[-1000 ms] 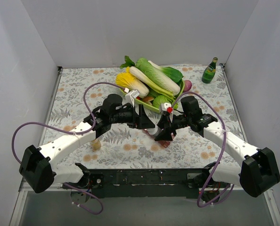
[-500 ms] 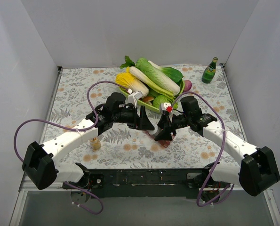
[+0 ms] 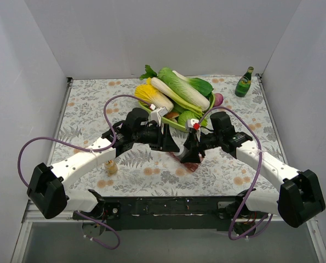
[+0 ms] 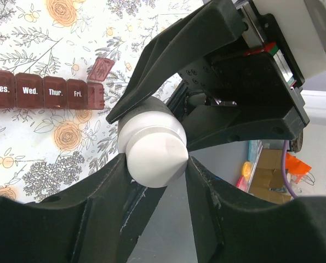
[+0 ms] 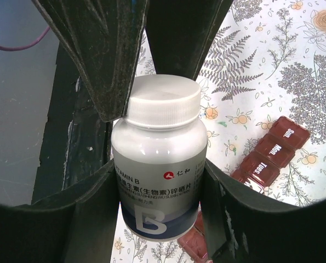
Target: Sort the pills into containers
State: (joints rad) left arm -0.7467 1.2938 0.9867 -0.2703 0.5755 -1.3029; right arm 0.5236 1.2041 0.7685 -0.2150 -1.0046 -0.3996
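Right gripper [image 5: 160, 189] clamped on the body of a white bottle [image 5: 158, 164], held above the floral worktop [image 5: 294, 71]. Left gripper [image 4: 155, 160] pinched shut on its cap [image 4: 152, 143]. Organiser [image 4: 42, 94] lies flat on the worktop below; the end lid [image 4: 101, 68] past "Fri." is tipped open.

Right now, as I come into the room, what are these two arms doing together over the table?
The two arms meet over the middle of the table and share one vitamin bottle. The right fingers grip it by the body, and the left fingers are closed on its white cap, probably to unscrew it. The cap is on the bottle. The dark red pill organiser lies on the table below, and the lid next to Friday's stands open.
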